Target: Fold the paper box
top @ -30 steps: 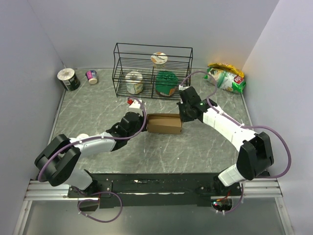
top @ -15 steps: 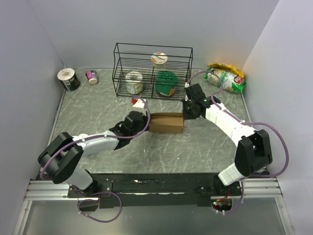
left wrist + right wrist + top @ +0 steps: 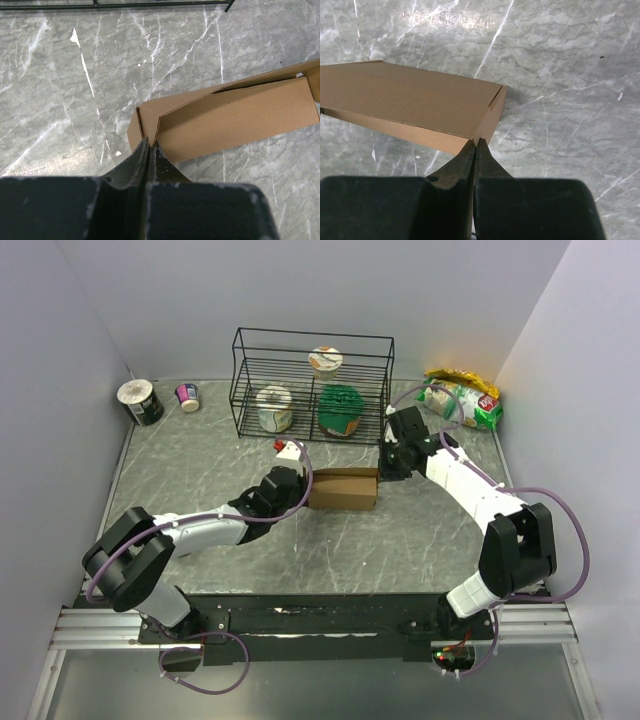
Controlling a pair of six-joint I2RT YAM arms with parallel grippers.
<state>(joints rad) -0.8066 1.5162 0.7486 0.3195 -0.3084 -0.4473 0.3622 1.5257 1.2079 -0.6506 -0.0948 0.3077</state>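
Both the left gripper (image 3: 149,144) and right gripper (image 3: 475,144), fingers pressed together, seemingly touch the paper box (image 3: 343,489) at opposite ends.

Top view high, rear, looking down; wrist views close, downward, share paper box (image 3: 343,490).

A black wire rack (image 3: 236,380) is standing at the far middle of the grey marbled table (image 3: 200,455), holding a pale tub (image 3: 274,408) and a green tub (image 3: 341,410) below and a small cup (image 3: 325,361) above. A dark tin (image 3: 140,402) and a little pink cup (image 3: 187,397) are sitting far left, and snack bags (image 3: 460,398) are lying far right.
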